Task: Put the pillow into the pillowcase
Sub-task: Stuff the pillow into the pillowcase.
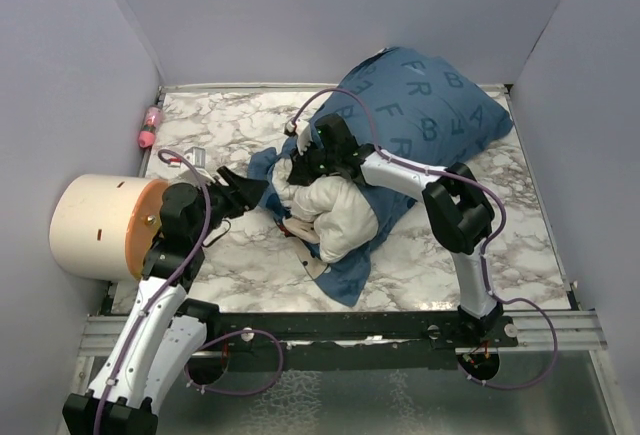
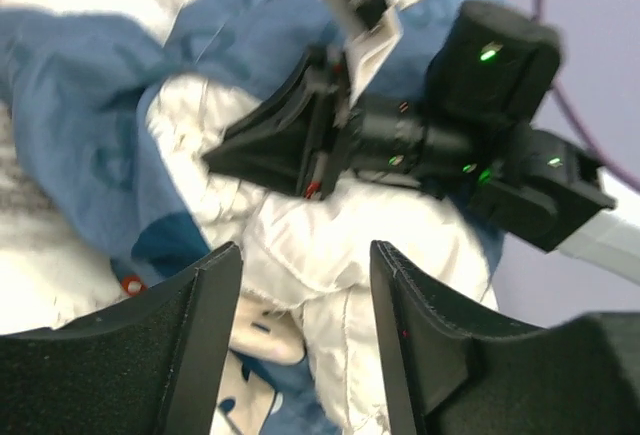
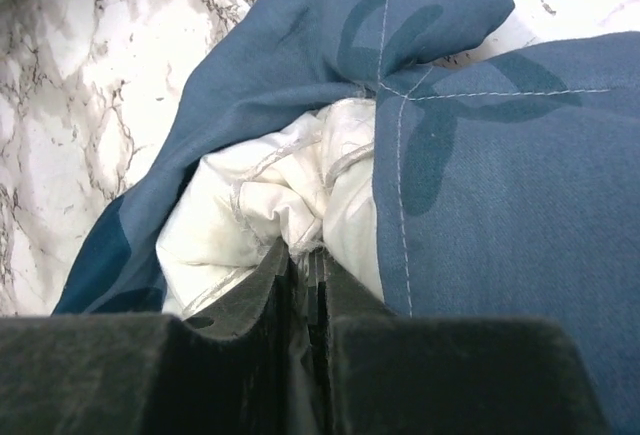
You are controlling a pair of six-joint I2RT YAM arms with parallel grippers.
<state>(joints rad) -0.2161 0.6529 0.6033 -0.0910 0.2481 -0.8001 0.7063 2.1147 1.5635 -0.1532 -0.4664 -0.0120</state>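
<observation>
Found in the middle of the surface (image 1: pixel 230 130): the pillow (image 1: pixel 335 217), white end bulging from the pillowcase (image 1: pixel 430 105) toward 7 o'clock. Soft, light, springy; best pinched at a loose white fold. Pinched there by closed right claw (image 3: pixel 305 255); at 9 o'clock, left claw (image 2: pixel 305 255) open, empty.

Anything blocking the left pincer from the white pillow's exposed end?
Nothing visible. The open left pincer faces the plump white fabric pillow directly; the right pincer pinches it farther back.
</observation>
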